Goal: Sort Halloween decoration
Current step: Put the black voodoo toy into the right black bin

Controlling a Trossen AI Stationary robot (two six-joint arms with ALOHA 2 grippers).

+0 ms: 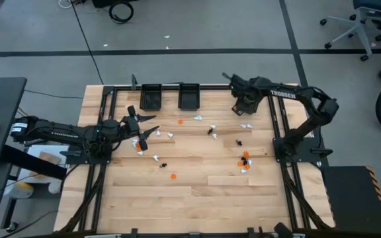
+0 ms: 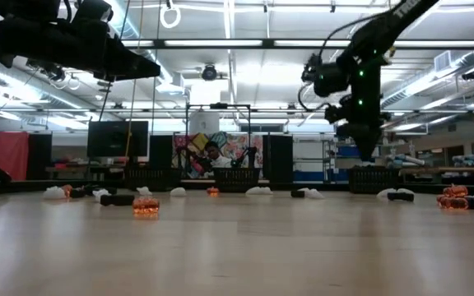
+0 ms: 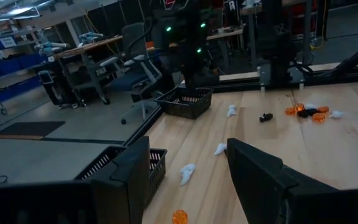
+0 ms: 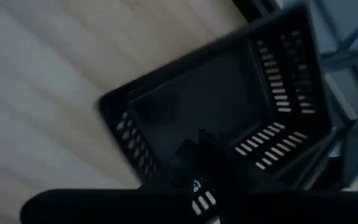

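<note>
- Nearest the low camera: one orange trinket (image 2: 146, 206) alone on the wooden table (image 1: 204, 195), other pieces strung along farther back.
- Halloween decoration (image 1: 245, 160) scattered across the tabletop: white, orange and black trinkets, with an orange-and-black cluster toward the right arm's side and white pieces (image 1: 152, 156) near the left arm.
- Left gripper (image 1: 147, 125) raised above the table near its own edge, fingers (image 3: 263, 177) half open, nothing between them; white trinkets (image 3: 187, 173) and one orange piece (image 3: 179, 216) on the wood ahead.
- Right gripper (image 1: 242, 104) hanging over the third bin (image 4: 229, 106) at the far edge, fingers clenched together; whether anything is pinched cannot be told.
- Two more black bins (image 1: 151, 97) side by side at the far edge, the second (image 1: 188, 96) just beside the first.
- Beyond the table: office chair (image 1: 350, 28) on grey floor.
</note>
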